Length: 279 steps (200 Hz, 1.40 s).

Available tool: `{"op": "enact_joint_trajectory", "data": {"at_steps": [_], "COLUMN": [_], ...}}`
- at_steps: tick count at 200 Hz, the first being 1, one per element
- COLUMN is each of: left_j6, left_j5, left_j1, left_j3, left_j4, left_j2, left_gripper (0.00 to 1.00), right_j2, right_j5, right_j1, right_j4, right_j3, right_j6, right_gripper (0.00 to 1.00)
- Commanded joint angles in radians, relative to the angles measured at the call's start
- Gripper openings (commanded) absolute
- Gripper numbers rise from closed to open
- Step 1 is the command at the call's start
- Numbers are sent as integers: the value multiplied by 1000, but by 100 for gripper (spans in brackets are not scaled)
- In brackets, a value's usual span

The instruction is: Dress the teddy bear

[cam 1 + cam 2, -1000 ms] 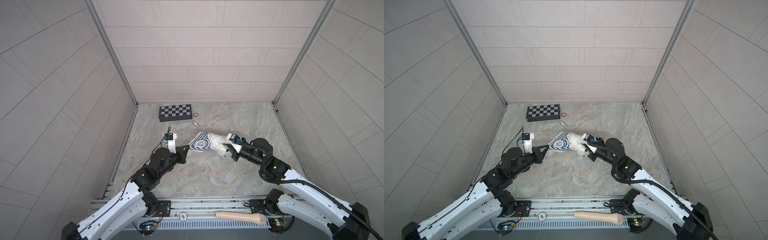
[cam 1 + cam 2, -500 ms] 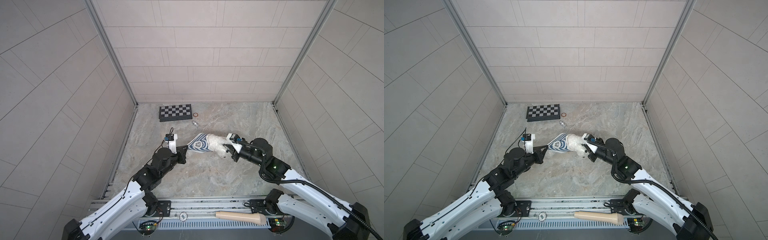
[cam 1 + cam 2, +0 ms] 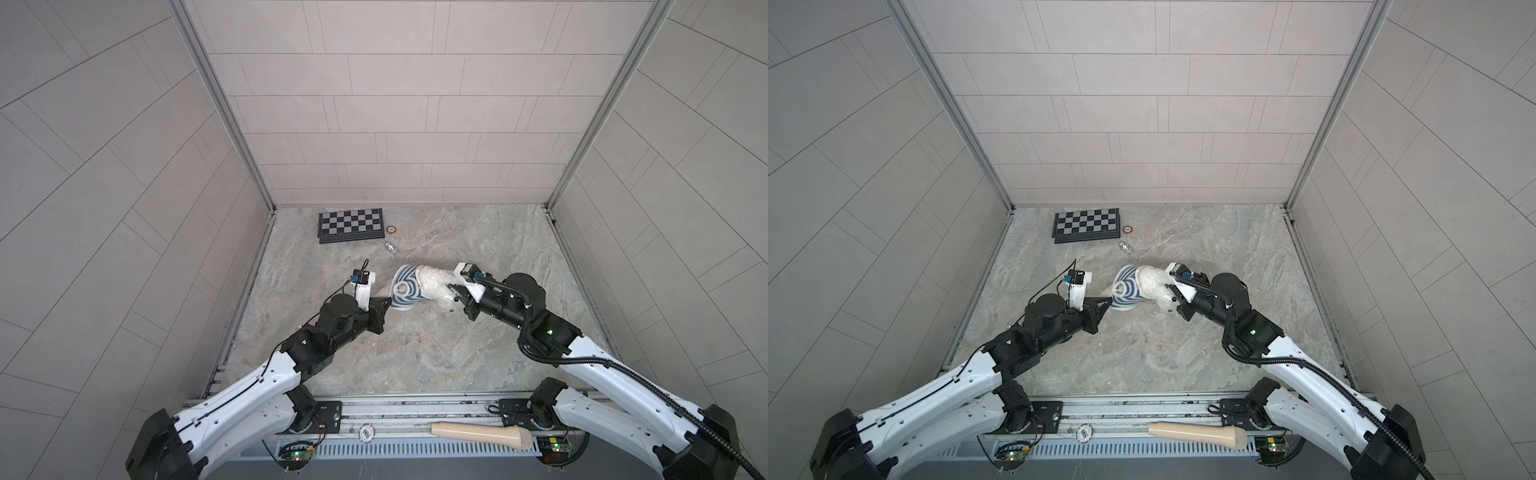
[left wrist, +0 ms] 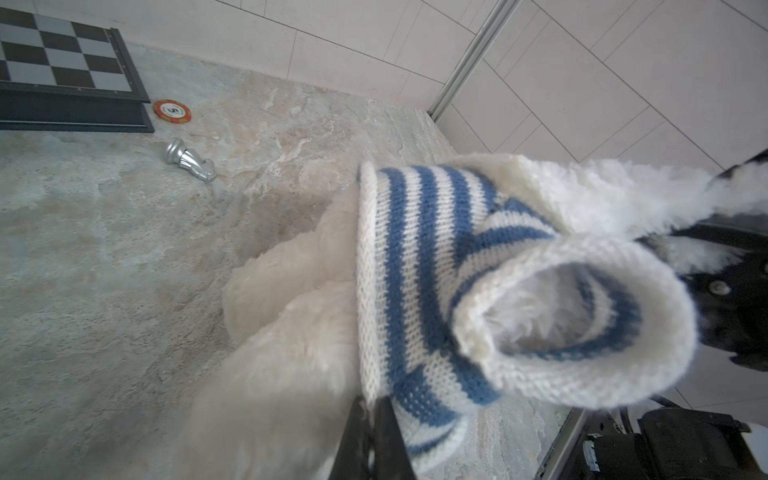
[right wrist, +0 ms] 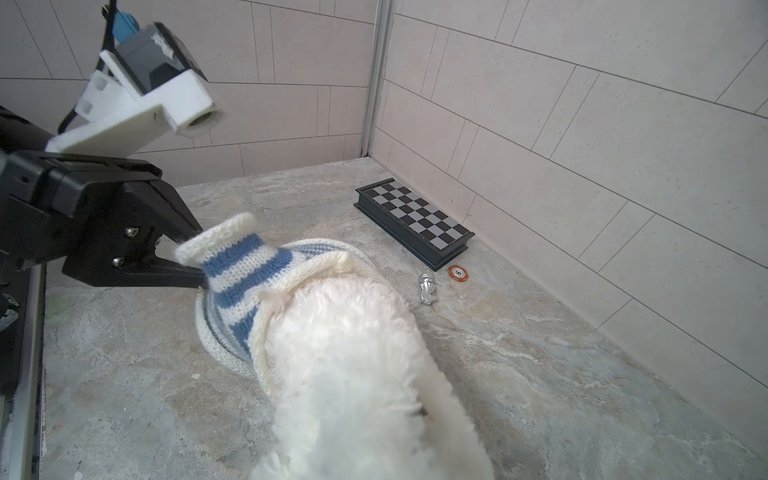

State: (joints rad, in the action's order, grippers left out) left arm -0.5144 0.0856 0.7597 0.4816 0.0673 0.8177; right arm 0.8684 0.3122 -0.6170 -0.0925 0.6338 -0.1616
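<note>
Near the middle of the bench (image 3: 415, 353), the teddy bear (image 3: 432, 280) is stretched between both arms, its white fur half inside a blue-and-white striped sweater (image 3: 405, 289). At the sweater end, the left fingers (image 3: 382, 302) are pinched tight on the sweater's knit edge, beside a sleeve whose opening gapes. From the opposite end, the right fingers (image 3: 454, 291) are closed narrowly on the bear's fluffy body. Well behind, by the back wall, sit a chessboard (image 3: 351, 224), a poker chip (image 3: 391, 228) and a toppled silver chess piece (image 3: 391, 247).
</note>
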Motion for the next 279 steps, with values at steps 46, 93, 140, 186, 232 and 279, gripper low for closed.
{"op": "enact_joint_trajectory", "data": {"at_steps": [46,93,140,186,232,279], "left_j6": [75,153,206,236,242,256], "left_j5": [-82,-132,37,138,124,94], "left_j1": [4,6,28,56,58,68], "left_j3": [-6,63,134,255,297,288], "left_j4": [-94,-254,-232,-244,-242,-253], "left_j2": [-114,-182,-198,-47,69,87], "left_gripper": [35,49,28,15,7,20], "right_j2": [-36,22,25,24,11,3], "right_j5": [-2,-9,11,43,44,59], "right_j1": [-27,-26,-27,-30,-35,-57], "right_j4": [-42,-30,-4,33,21,34], "right_j3": [0,34,46,74,60,65], "right_j6": [-129,-169,-203,-227,-230,-247], "right_gripper": [0,0,0,0,0,0]}}
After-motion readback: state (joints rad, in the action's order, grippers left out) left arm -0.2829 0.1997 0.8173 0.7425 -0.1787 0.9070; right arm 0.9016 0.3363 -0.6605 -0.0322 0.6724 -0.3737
